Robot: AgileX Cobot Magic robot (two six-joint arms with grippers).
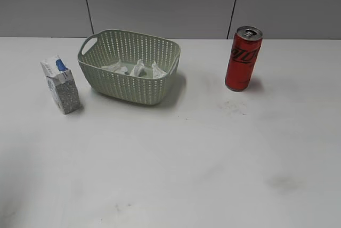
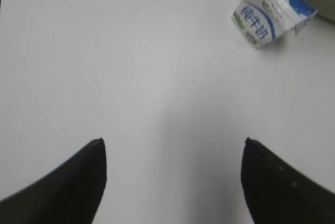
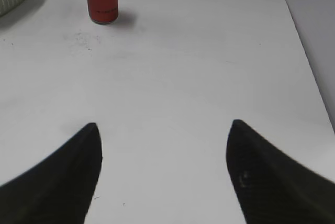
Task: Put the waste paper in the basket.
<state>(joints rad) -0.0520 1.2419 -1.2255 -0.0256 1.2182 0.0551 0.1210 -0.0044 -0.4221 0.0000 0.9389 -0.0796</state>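
While both arms stay out of the exterior view, that view shows one basket (image 1: 129, 68), three wads of waste paper, one carton and one can on the desk (image 1: 186, 159). All three wads lie on the floor of the basket in a row: the left wad (image 1: 115, 68), the middle wad (image 1: 138, 68) and the right wad (image 1: 157, 71), near one another, with a small dark spot between the left and middle ones. They are crumpled lumps with no clear pointing direction. Pale sage-green and perforated, the basket has its long axis running left to right with a slight slant, a handle cutout (image 1: 89, 43) at its left end, and its opening facing up.

Just left of the basket and apart from it stands the white-and-blue speckled carton (image 1: 61, 84), upright. Well to the right stands the red drink can (image 1: 243, 58), upright and with its pull tab on top.

Faint grey smudges mark the matt white desk, and grey wall panels with dark seams rise behind it.

Seen from its wrist, the left end effector (image 2: 174, 156) has its two dark fingers spread wide over bare desk, gripping nothing. Likewise the right end effector (image 3: 165, 135) is spread apart and empty, with the can ahead of it.
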